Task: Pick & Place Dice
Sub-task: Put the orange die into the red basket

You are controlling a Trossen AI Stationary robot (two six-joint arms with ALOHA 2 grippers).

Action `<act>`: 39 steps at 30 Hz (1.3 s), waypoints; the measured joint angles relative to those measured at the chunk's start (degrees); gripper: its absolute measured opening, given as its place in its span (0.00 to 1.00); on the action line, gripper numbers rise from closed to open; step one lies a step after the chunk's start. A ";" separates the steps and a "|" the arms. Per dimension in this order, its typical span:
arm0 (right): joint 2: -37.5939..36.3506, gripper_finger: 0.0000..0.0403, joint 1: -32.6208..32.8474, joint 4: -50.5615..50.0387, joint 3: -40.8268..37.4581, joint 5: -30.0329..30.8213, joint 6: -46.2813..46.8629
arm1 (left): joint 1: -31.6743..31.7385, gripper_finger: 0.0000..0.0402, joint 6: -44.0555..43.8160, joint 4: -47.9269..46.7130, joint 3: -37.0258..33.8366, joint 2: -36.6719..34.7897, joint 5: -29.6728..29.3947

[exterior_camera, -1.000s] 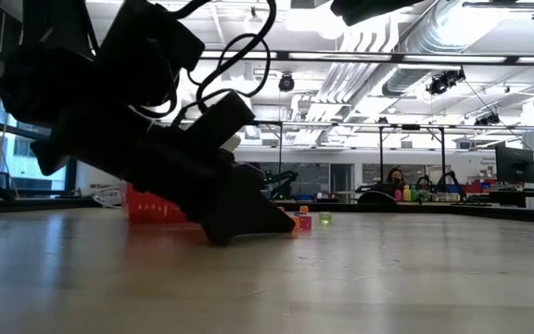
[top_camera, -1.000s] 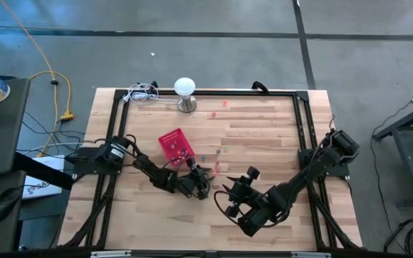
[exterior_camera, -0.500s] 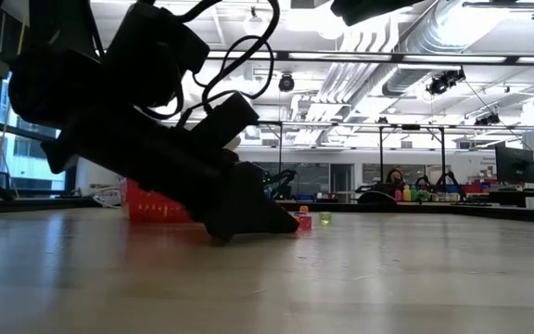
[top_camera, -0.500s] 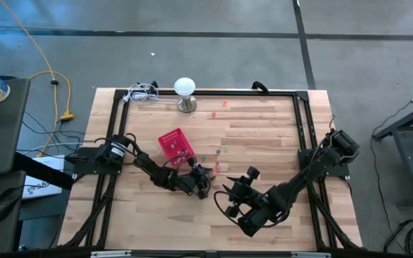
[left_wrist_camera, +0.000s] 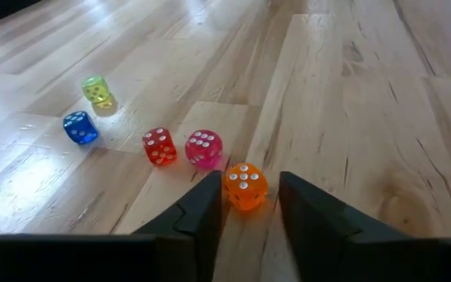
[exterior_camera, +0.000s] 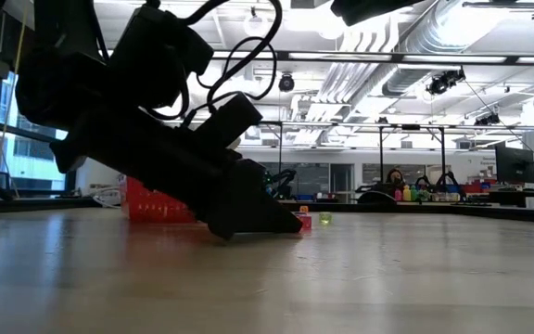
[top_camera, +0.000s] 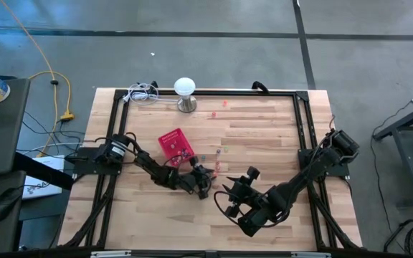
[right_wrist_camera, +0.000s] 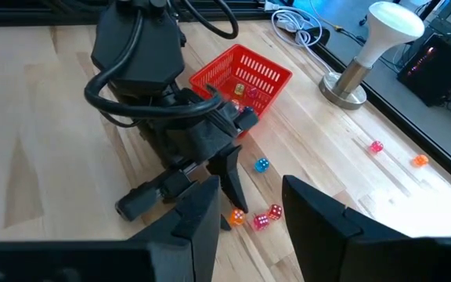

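Your left gripper [left_wrist_camera: 245, 210] is down at the desk [top_camera: 264, 136] near its middle, just right of the red basket [top_camera: 176, 145]. Its fingers [left_wrist_camera: 202, 211] stand apart, with an orange die [left_wrist_camera: 245, 186] sitting between the tips. You can see a sliver of wood on either side of the die, so the pads have not closed on it yet.

Just beyond that die lie a pink die [left_wrist_camera: 203, 148] and a red die [left_wrist_camera: 159, 146], close together. Farther out are a blue die [left_wrist_camera: 79, 127] and a yellow-green die [left_wrist_camera: 95, 89]. All five rest flat on the wood.

From your right wrist you see the same cluster from the other side: the orange die at the left gripper's tip, the pink one beside it, the blue one nearer the basket. The basket lies behind the left gripper, with a few dice [right_wrist_camera: 243, 91] inside. Two more dice, one pink [right_wrist_camera: 376, 146] and one orange [right_wrist_camera: 419, 160], sit well apart, toward the far edge near the lamp [right_wrist_camera: 370, 48].

In the low view the left gripper slopes down to the desk, tip touching the surface.

Your right gripper [right_wrist_camera: 249, 210] hangs over the front of the desk, right of the left one, fingers apart and holding nothing. It points toward the cluster.
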 joint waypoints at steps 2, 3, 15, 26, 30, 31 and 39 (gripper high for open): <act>0.00 0.32 0.00 0.02 0.00 0.02 0.00 | 0.00 0.26 0.02 -0.04 0.00 0.00 0.06; 0.00 0.32 0.00 0.02 0.00 0.02 0.01 | 0.00 0.23 0.03 -0.05 0.02 0.02 0.15; 0.00 0.32 -0.04 0.17 0.00 -0.17 -0.11 | -1.07 0.11 3.91 -1.06 -0.09 -1.09 -0.37; 0.00 0.32 -0.04 0.28 0.00 -0.37 0.45 | -3.13 0.11 7.23 -5.34 -0.11 -7.61 -0.83; 0.00 0.32 -0.04 0.26 0.00 -0.40 0.46 | -3.61 0.11 3.49 -18.00 -0.11 -14.92 -0.77; 0.00 0.32 -0.04 0.24 0.00 -0.40 0.46 | -3.64 0.11 2.35 -21.88 -0.11 -17.17 -0.78; 0.00 0.32 -0.04 0.04 0.00 -0.40 0.46 | -3.41 0.11 -8.89 -52.46 -0.07 -34.14 -3.72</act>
